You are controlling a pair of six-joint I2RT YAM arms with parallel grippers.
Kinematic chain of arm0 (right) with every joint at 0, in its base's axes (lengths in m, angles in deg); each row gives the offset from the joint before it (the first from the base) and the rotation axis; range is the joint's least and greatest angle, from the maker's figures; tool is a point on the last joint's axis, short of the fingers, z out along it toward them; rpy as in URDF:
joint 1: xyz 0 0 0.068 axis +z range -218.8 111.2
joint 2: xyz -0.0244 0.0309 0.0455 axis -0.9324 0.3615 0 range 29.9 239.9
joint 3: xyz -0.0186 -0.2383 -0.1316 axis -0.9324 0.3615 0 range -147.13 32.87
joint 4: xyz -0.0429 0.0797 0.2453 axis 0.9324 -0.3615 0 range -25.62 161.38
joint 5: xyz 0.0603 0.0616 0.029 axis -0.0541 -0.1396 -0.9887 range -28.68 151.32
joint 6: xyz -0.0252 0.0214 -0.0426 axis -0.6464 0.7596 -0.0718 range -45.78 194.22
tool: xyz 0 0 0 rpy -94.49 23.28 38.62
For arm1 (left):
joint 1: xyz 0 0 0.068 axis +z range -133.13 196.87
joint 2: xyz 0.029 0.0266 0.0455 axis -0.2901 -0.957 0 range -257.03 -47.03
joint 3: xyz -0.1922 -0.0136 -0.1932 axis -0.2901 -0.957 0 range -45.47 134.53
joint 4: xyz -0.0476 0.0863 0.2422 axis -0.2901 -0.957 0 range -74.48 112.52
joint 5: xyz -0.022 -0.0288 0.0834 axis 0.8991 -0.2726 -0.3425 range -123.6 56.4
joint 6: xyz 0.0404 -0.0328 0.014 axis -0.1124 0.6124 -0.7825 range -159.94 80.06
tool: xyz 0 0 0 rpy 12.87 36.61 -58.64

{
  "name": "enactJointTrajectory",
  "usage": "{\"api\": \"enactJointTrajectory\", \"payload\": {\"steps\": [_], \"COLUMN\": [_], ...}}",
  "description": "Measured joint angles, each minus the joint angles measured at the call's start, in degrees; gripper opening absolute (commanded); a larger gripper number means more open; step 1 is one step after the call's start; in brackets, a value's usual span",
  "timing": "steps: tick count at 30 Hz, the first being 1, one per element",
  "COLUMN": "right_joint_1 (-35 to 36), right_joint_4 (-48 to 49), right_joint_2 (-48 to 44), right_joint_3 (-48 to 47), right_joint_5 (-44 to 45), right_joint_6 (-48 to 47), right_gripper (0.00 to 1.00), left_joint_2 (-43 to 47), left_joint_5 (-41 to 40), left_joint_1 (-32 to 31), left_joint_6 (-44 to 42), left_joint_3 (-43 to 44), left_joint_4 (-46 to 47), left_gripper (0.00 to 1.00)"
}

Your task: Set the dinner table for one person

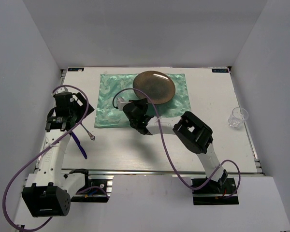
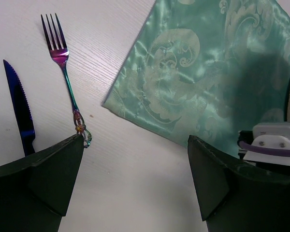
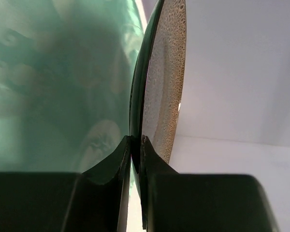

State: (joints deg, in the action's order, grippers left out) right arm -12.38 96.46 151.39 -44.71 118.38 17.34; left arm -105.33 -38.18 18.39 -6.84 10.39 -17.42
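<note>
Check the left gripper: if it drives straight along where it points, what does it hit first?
Probably bare dinner table. The open left gripper aims just short of the green patterned cloth corner, with the fork off to one side. Depth is unclear.

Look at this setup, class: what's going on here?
The right tool is shut on the rim of a brown plate, holding it over the green cloth. The left tool hangs open and empty above the white table, with a fork and knife lying side by side nearby. A clear glass stands alone near the table's right edge.
</note>
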Motion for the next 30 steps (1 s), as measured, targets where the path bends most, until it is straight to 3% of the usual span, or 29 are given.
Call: {"api": "enactJointTrajectory", "payload": {"steps": [15, 30], "right_joint_1": [3.5, 1.6], "right_joint_4": [-7.8, -8.9], "right_joint_2": [9.1, 10.2], "right_joint_3": [-9.0, -9.4], "right_joint_5": [-4.6, -5.9], "right_joint_6": [5.8, 8.2], "right_gripper": [0.00, 0.00], "left_joint_2": [0.0, -0.2], "left_joint_5": [1.8, 3.8], "left_joint_1": [2.6, 2.8], "left_joint_6": [0.4, 0.3], "left_joint_3": [-0.7, -1.1], "left_joint_4": [0.1, 0.3], "left_gripper": [0.98, 0.98]}}
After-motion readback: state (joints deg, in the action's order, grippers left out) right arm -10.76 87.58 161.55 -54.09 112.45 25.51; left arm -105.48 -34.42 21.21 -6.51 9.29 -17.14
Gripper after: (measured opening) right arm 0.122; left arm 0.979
